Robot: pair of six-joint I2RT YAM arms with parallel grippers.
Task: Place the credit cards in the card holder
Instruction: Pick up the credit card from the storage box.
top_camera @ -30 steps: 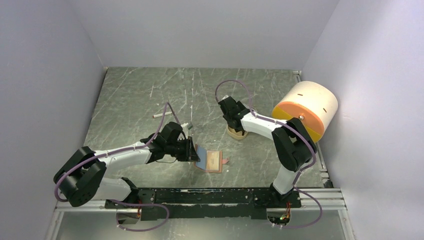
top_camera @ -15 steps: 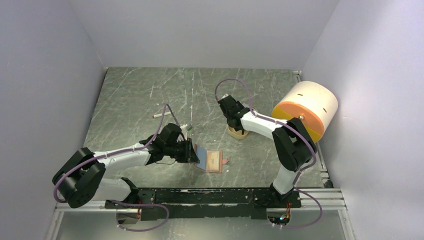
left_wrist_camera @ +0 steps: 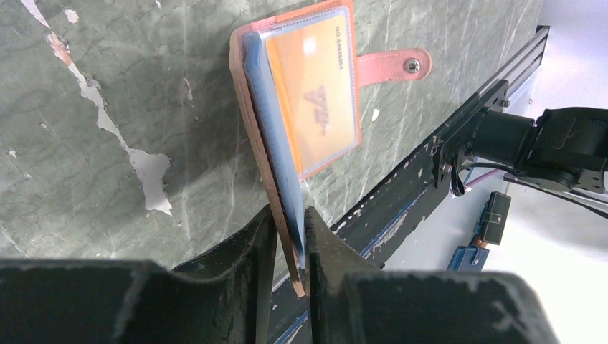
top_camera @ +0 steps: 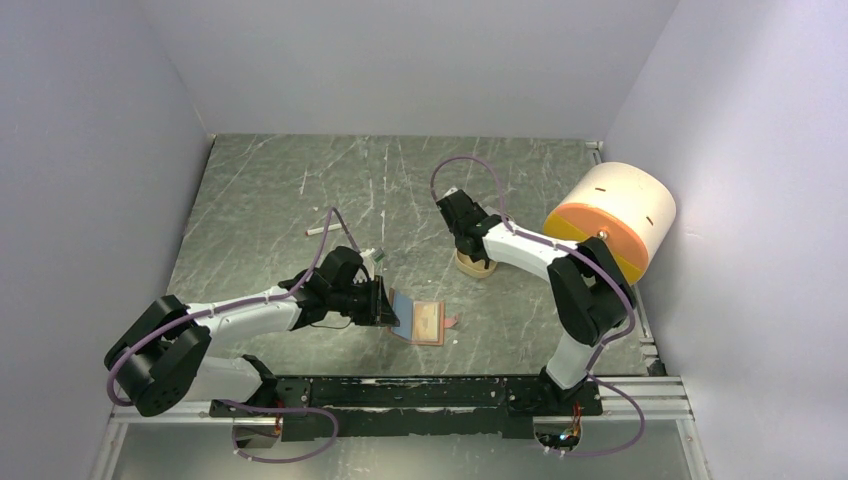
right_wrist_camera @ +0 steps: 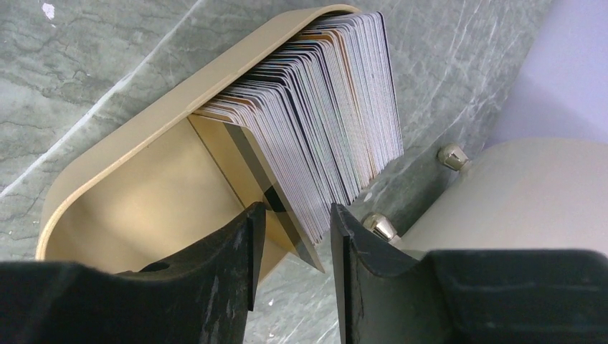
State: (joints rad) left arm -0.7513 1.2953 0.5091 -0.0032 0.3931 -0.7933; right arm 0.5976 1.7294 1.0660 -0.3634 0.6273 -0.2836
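Observation:
The card holder [top_camera: 430, 323] lies open on the marble between the arms, reddish-brown, its snap strap [left_wrist_camera: 401, 67] pointing right. An orange-yellow credit card [left_wrist_camera: 315, 100] sits in its clear sleeve, with a light blue card [left_wrist_camera: 276, 168] beside it. My left gripper [left_wrist_camera: 290, 229] is shut on the near edge of the holder's leather flap and the blue card, also seen from above [top_camera: 388, 305]. More credit cards [right_wrist_camera: 323, 122] stand packed in a tan tray [right_wrist_camera: 136, 208]. My right gripper [right_wrist_camera: 294, 229] hangs over that tray [top_camera: 473, 267]. Its jaws stand apart astride the corner of the nearest cards.
A big cream-and-orange cylinder [top_camera: 612, 218] lies at the right wall, to the right of the tray; its side shows in the right wrist view [right_wrist_camera: 516, 193]. A small white stick [top_camera: 317, 230] lies on the marble behind the left arm. The black rail [top_camera: 430, 392] runs along the near edge.
The right gripper's jaws have narrowed around the corner of the card stack, and it has edged slightly over the tray. The left arm and the card holder have not moved.

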